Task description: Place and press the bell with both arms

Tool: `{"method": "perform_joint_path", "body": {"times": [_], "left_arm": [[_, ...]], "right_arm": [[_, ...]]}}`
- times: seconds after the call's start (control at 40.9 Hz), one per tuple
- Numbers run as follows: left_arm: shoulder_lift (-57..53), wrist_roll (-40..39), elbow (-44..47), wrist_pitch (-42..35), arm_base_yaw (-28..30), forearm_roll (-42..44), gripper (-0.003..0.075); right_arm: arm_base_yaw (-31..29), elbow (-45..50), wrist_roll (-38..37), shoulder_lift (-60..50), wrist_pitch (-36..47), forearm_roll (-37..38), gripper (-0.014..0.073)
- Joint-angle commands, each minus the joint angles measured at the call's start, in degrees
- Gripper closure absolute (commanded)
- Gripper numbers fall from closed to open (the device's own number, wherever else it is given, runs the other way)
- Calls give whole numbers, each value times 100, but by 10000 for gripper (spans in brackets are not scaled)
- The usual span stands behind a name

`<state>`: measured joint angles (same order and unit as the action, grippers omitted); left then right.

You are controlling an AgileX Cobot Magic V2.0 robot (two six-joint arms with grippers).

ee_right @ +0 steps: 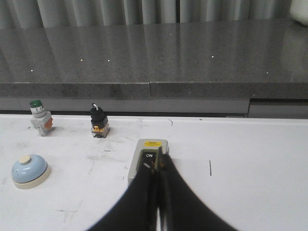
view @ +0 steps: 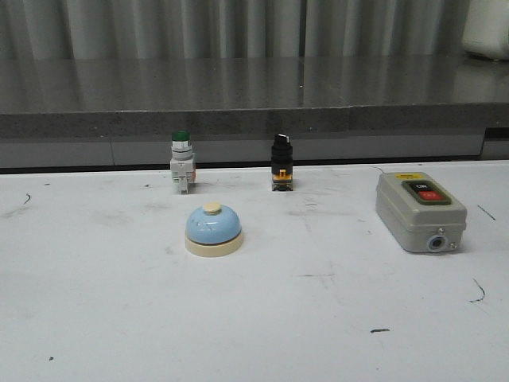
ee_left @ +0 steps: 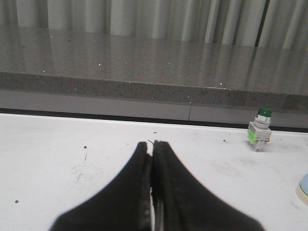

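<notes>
With both black end effectors, left (ee_left: 152,144) and right (ee_right: 158,161), closed and empty, either could knock the small light-blue dome-shaped bell (view: 213,228) toward the green-capped grey push button (view: 182,161) just behind it, instead of gripping it.

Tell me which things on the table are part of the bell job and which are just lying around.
Part of the job:
bell
left gripper, shut
right gripper, shut

Just lying about:
green push button
black selector switch
grey switch box
</notes>
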<state>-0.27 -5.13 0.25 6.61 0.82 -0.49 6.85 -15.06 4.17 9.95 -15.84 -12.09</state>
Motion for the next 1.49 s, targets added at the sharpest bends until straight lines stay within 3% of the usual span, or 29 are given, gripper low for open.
{"method": "perform_joint_path", "body": {"times": [0.0, 0.269, 0.416, 0.612, 0.856, 1.468], "left_arm": [[-90, -32, 137, -504, 6, 4, 740], [-90, -32, 137, -504, 6, 4, 740], [-90, -32, 137, -504, 6, 4, 740], [-90, -32, 137, -504, 6, 4, 740], [-90, -32, 137, -504, 6, 4, 740], [-90, -32, 137, -504, 6, 4, 740]], "right_arm": [[-37, -140, 14, 39, 481, 14, 652], [-37, -140, 23, 40, 481, 27, 652], [-41, -1, 440, 19, 712, 572, 652], [-348, 639, 495, -45, 989, 875, 652], [-434, 1612, 495, -909, 984, 862, 652], [-434, 1625, 495, -1150, 611, 848, 652]]}}
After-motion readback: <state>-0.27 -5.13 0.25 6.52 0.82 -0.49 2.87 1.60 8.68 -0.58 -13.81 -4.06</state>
